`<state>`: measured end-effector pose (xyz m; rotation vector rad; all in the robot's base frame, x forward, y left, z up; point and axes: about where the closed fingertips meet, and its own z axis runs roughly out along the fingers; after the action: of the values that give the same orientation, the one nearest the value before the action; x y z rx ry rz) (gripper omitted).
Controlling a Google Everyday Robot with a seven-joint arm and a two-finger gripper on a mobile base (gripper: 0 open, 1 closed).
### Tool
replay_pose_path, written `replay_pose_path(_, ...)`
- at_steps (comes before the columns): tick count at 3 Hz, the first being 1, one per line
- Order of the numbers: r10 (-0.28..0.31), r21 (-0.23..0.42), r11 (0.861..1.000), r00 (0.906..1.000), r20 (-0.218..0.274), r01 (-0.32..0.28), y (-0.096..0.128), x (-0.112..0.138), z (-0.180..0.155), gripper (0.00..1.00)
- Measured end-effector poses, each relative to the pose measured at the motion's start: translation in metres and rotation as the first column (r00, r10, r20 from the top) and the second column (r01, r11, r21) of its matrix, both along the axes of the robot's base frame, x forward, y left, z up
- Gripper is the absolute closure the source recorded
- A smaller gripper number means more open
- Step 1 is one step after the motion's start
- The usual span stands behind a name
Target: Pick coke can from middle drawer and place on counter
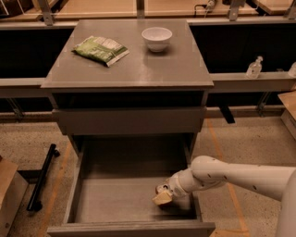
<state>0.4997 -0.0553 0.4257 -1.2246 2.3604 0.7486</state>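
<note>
— We're seeing the counter (138,69) looking like smooth matt grey board, catching only a dull sheen.

— And we're finding the middle drawer (115,199) wearing the same matt grey, smooth on its bare bottom. The gripper (162,196), hanging low inside it near the right wall, is looking pale tan and matt; the arm (231,173) is showing smooth white plastic.

— We're reading the bowl (157,38) as glazed white, the packet (100,49) as crinkled, shiny green film.

— We're taking the pump bottle (254,68) as clear plastic, the floor (249,139) as rough speckled stone, the benches (101,7) as pale wood.
</note>
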Motion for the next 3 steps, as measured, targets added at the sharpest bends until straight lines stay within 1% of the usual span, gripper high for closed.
replay_pose_path(1, 0.014, 0.036, 0.999, 0.9951, 0.097, -0.018, -0.007, 0.015, 0.062, 0.95)
replay_pose_path(2, 0.038, 0.105, 0.993, 0.9811, 0.190, -0.059, -0.019, 0.035, 0.143, 1.00)
replay_pose_path(3, 0.046, 0.214, 0.970, 0.9542, 0.296, -0.113, -0.051, 0.070, 0.264, 1.00)
